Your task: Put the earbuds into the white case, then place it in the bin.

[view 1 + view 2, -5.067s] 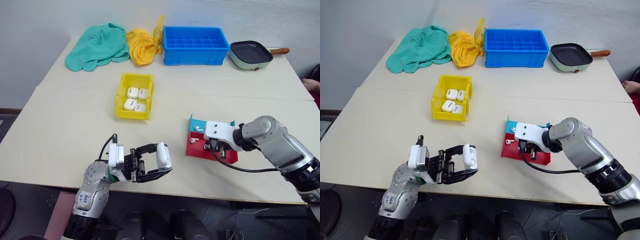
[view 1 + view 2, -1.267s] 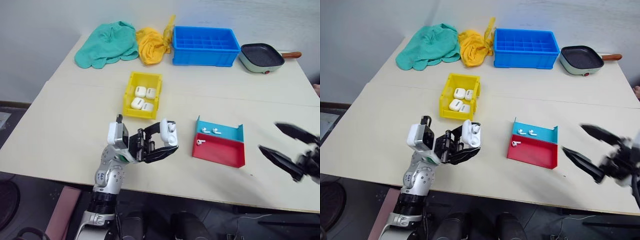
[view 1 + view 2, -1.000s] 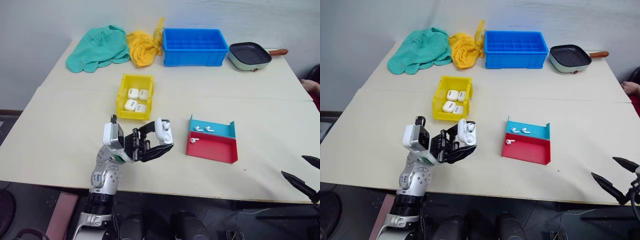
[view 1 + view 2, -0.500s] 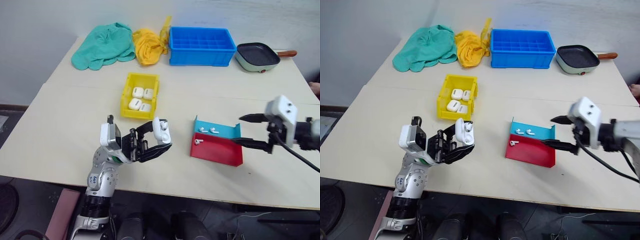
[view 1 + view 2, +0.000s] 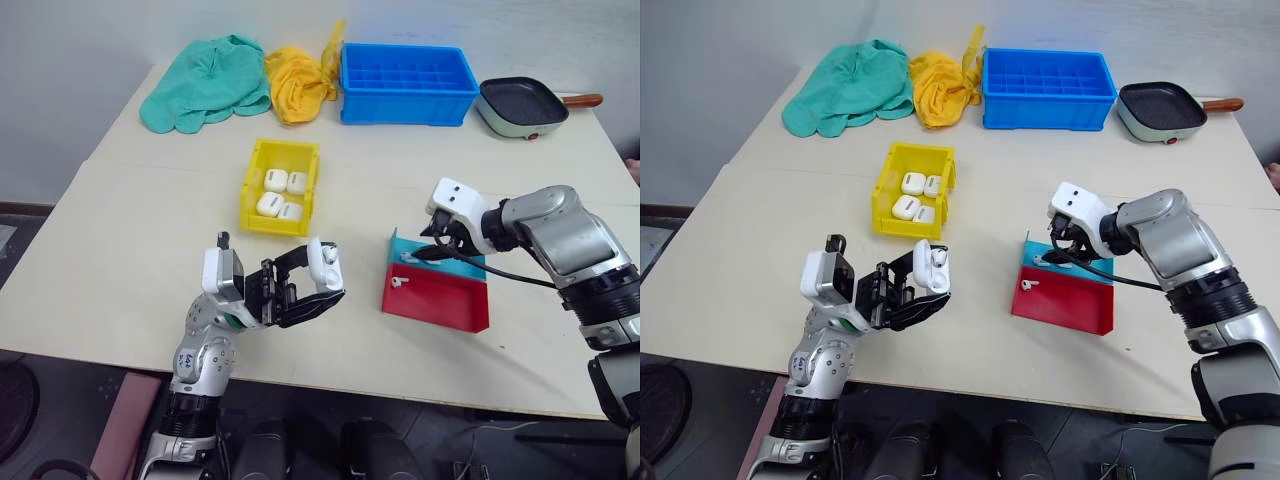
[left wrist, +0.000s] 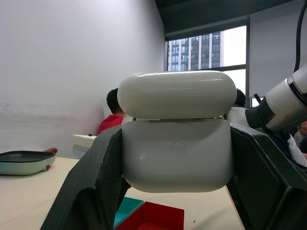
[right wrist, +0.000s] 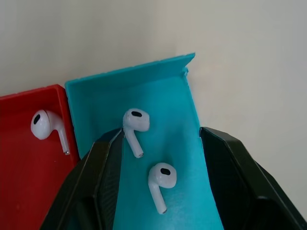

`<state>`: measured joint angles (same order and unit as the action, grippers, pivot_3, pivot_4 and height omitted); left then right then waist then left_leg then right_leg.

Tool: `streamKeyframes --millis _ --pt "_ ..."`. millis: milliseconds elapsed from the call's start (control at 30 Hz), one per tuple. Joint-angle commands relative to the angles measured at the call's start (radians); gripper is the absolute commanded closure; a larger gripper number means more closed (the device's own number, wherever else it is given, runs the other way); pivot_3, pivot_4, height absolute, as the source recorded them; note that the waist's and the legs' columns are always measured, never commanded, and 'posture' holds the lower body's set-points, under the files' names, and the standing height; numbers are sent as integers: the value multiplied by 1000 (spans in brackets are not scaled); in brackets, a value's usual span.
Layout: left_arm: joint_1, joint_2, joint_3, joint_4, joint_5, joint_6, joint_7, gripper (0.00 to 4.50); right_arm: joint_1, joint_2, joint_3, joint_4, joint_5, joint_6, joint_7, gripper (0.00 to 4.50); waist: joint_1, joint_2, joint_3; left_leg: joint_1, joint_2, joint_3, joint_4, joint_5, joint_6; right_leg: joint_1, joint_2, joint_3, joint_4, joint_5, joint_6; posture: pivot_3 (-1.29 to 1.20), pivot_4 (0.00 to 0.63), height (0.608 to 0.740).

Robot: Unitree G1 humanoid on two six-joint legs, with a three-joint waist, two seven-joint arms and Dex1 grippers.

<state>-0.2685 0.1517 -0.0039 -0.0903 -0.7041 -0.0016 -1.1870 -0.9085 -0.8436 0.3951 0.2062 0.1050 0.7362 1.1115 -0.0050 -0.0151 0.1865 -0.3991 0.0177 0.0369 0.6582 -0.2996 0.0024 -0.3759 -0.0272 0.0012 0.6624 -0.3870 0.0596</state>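
My left gripper is shut on the white case, held above the table's front part; in the left wrist view the case sits between both fingers, lid uppermost. My right gripper is open, its tips low over the teal tray. Two earbuds lie between its fingers. A third earbud lies in the adjoining red tray. The yellow bin stands behind the left gripper and holds several white cases.
Along the far edge of the table lie a green cloth, a yellow cloth, a blue divided crate and a pan. A person sits in the background of the left wrist view.
My right arm has swung in from the right front edge to the teal tray, its jaws now wider open around two earbuds. The left gripper still holds the case in the same place.
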Motion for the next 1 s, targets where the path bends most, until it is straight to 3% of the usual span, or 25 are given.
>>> streamKeyframes --millis 33,1000 --pt "10 1 -4 -61 -8 -5 14 1681 -22 -15 16 -22 -40 28 33 1989 0 0 0 -1 0 0 1 0 0 0 0 0 0 0 0 0 150 740" --pt "12 28 -15 -78 -6 -7 54 1681 -57 79 77 178 -205 -57 126 1989 -22 0 0 -1 0 0 8 0 1 1 0 0 5 0 0 0 150 740"
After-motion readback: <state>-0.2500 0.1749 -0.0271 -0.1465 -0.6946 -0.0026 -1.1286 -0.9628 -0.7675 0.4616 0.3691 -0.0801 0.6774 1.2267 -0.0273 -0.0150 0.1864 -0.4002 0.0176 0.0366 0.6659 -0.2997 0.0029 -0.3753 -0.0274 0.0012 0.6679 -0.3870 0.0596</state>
